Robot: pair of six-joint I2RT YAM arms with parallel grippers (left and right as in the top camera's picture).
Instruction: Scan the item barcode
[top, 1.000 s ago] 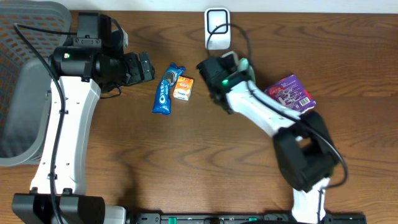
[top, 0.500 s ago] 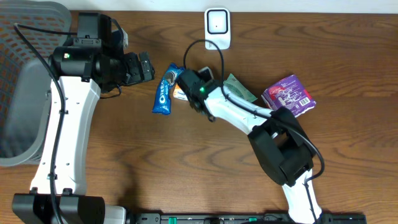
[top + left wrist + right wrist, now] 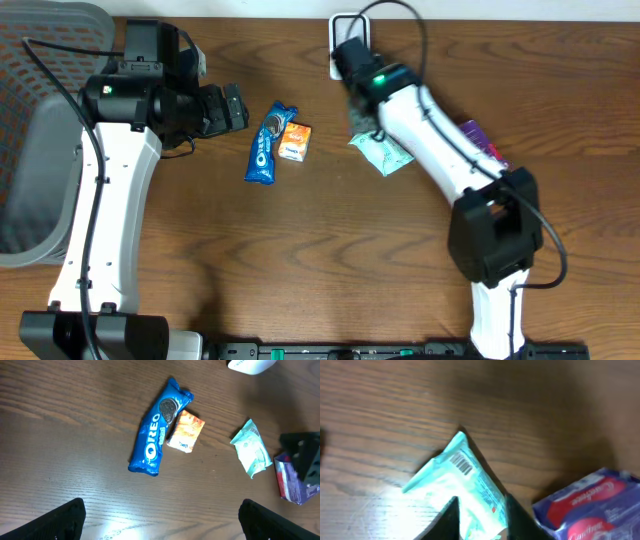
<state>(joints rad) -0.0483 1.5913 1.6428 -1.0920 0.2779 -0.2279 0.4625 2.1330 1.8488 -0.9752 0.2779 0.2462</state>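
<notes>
Hovers right claw (image 3: 480, 512) low over mint-green packet (image 3: 465, 475), fingers narrowly apart astride its end; can't tell whether pinching or just above. Holds left claw (image 3: 160, 510) wide apart, empty, well apart from packet. Finds packet flat on worktop (image 3: 60, 420) near scanner (image 3: 250, 364), between orange snack (image 3: 185, 431) and purple pack (image 3: 590, 505). Could twist or drop it if nipped by thin end only; could miss the read if barcode (image 3: 461, 464) isn't turned to scanner. Shows barcode, face-up, in right wrist view only; loses approx half the packet under the arm from overhead
</notes>
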